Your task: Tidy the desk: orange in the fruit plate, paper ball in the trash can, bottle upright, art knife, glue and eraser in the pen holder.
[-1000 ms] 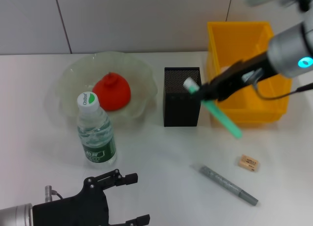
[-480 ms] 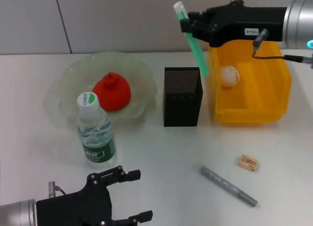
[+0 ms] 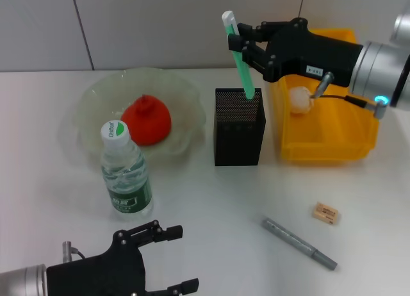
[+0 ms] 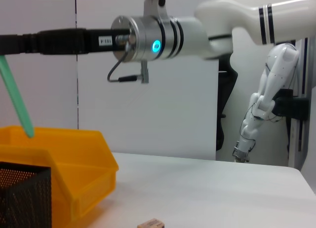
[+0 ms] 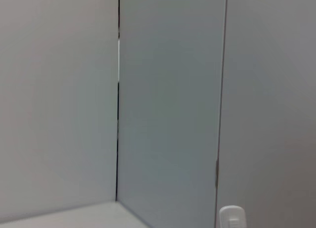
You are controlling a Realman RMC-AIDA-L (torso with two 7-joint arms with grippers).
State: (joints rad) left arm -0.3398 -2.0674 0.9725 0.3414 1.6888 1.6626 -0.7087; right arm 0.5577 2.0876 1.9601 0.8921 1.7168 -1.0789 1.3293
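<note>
The right end effector (image 3: 242, 45) pinches the green glue stick (image 3: 238, 56), its tip still above the pen holder (image 3: 238, 127); lower it straight, then release.

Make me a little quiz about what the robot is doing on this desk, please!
1. True or false: the orange is already on the fruit plate.
2. The right hand holds the green glue stick over which thing?
A. the yellow trash can
B. the black pen holder
C. the bottle
3. Which two small things lie on the desk near the robot's right side?

Key
1. True.
2. B. The stick's lower end hangs above the holder's open top.
3. The eraser and the grey art knife. The left hand waits low, near the bottle.
</note>
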